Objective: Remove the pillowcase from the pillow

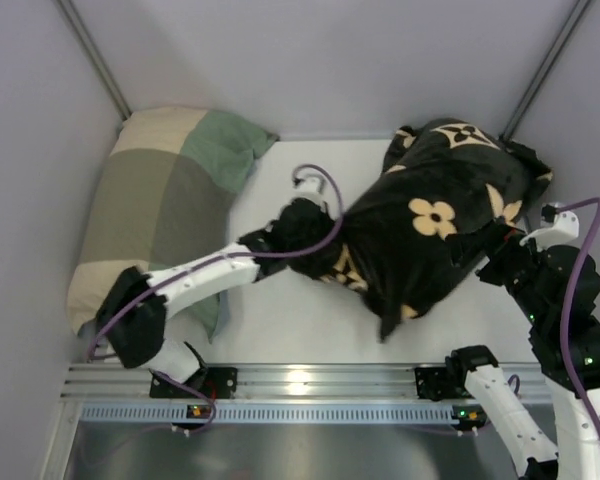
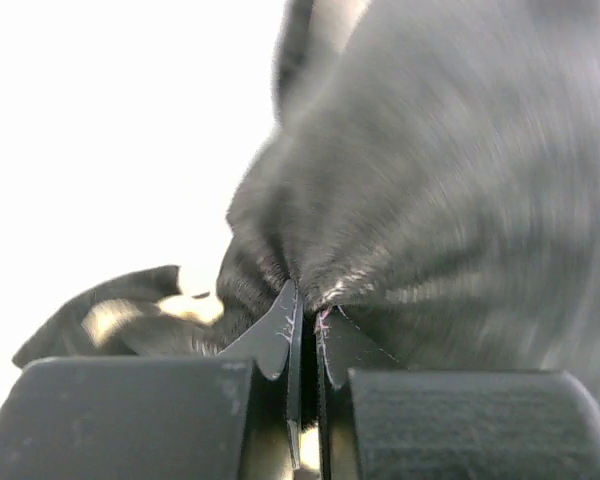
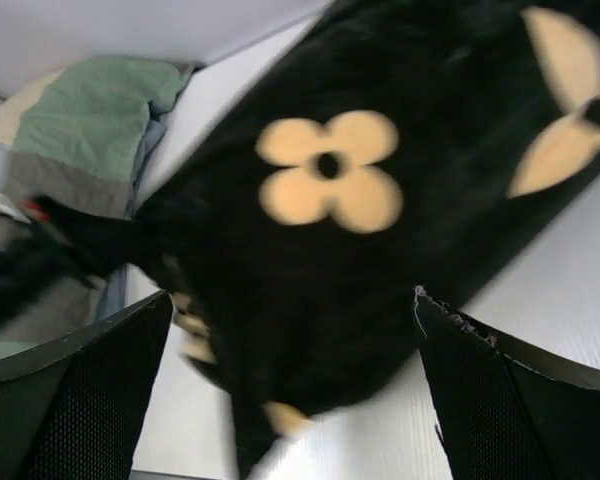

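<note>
Pillowcase (image 1: 430, 230) sits centre-right in overhead view, stuffed full. Left gripper (image 2: 305, 320) is clamped on a fabric fold at its left end; right gripper (image 3: 292, 300) fingers stand wide apart, empty. Risk: thin pinch slips under pull, or unanchored pillow drags along.

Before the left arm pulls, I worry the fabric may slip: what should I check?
1. Left end effector shut on pillowcase fabric: ok.
2. Right end effector bracing the other side: not ok, open, gripping nothing.
3. Pillow inside also pinched: cannot tell.
4. Pillow showing anywhere: not ok, fully covered.
5. Left arm clear of checked pillow: not ok, crosses over it.
</note>
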